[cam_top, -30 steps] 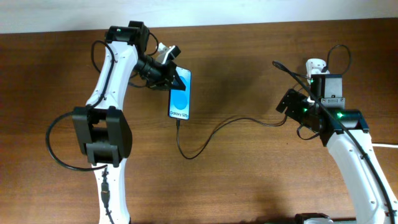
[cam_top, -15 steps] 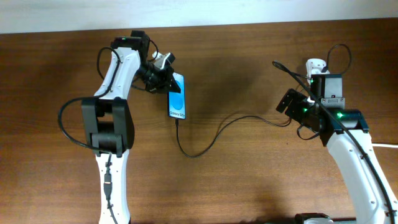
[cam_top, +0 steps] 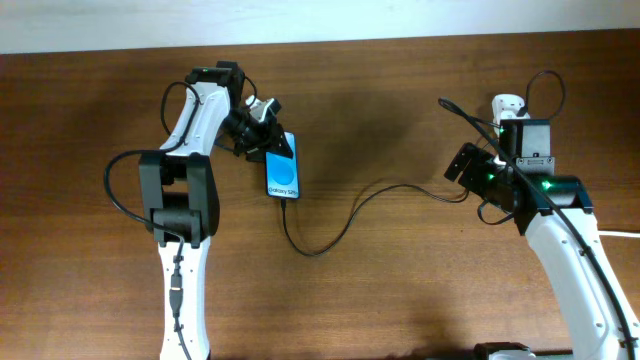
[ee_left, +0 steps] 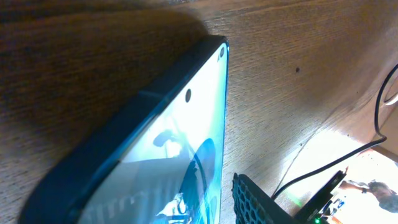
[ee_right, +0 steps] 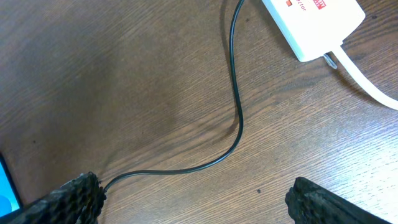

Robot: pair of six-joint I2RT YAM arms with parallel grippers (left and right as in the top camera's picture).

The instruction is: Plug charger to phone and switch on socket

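The phone (cam_top: 283, 175), blue screen up, lies left of centre. It fills the left wrist view (ee_left: 174, 143), its near end tilted up off the wood. My left gripper (cam_top: 263, 138) is letting go of the phone's top end; one finger (ee_left: 258, 202) shows beside its edge, the other is hidden. The charger cable (cam_top: 340, 228) meets the phone's lower end, loops toward me and runs right under the right arm. It also shows in the right wrist view (ee_right: 235, 93). My right gripper (ee_right: 196, 199) is open and empty over the cable, near the socket (ee_right: 317, 22). The arm mostly hides the socket from above (cam_top: 507, 103).
The socket's thick white cord (ee_right: 367, 84) trails off to the right, toward the table's right edge (cam_top: 622, 235). The left arm's base and links (cam_top: 178, 200) stand left of the phone. The table's far edge (cam_top: 380, 40) meets a pale wall.
My left gripper has come down and slightly toward me with the phone, which has turned from slanted to nearly straight. The cable loop has shifted a little. The right arm has not moved.
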